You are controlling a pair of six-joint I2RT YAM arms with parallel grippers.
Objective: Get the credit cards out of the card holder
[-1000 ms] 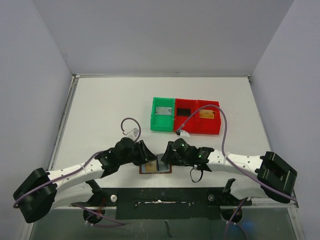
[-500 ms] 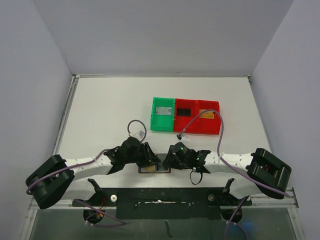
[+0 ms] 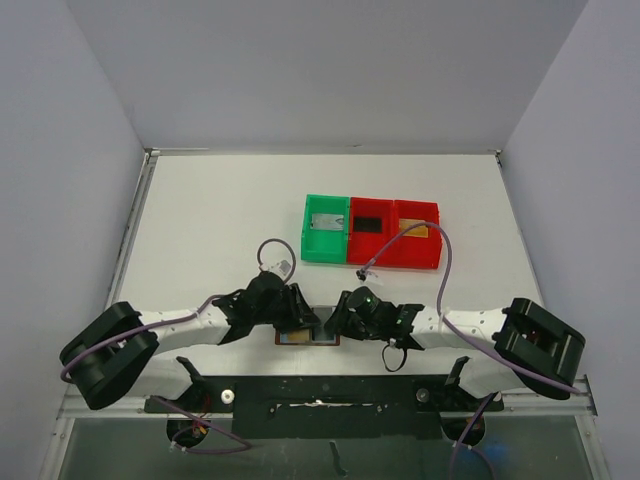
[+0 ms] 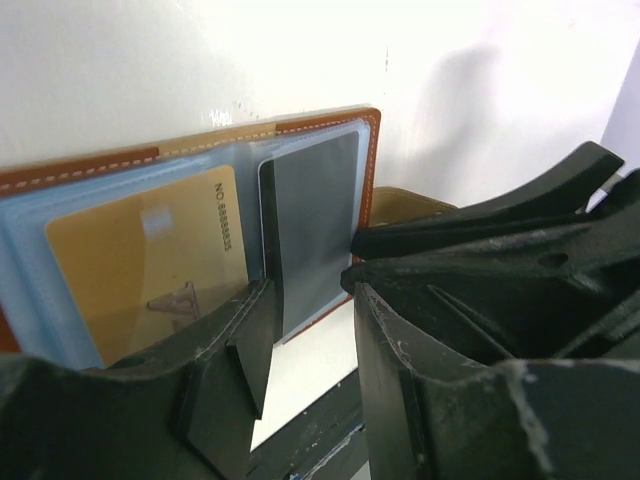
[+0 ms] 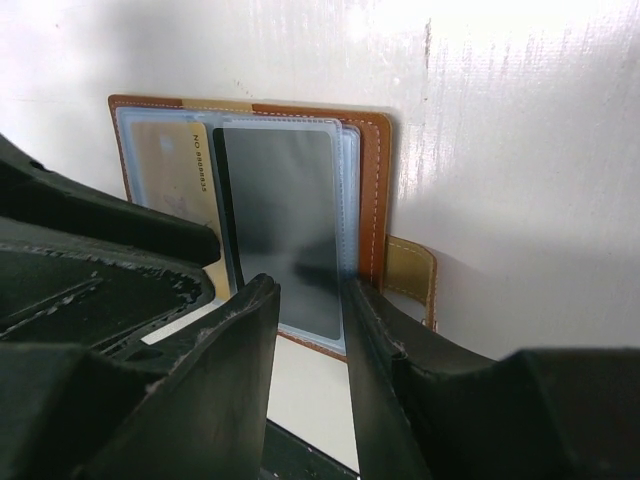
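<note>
The brown card holder lies open near the table's front edge, mostly hidden under both grippers. In the left wrist view it shows a golden-orange card and a dark card in clear sleeves. Both also show in the right wrist view: the golden-orange card and the dark card, with the wallet's tab to the right. My left gripper is open over the dark card's near end. My right gripper is open over the same card from the other side. The two grippers nearly touch.
A green tray and a red double tray stand side by side behind the wallet, each compartment with a card-like piece in it: grey, black, orange. A black rail runs along the table's front edge.
Both grippers have come down and closed in over the wallet, the left arm swinging right. Less of the wallet shows now from above.
</note>
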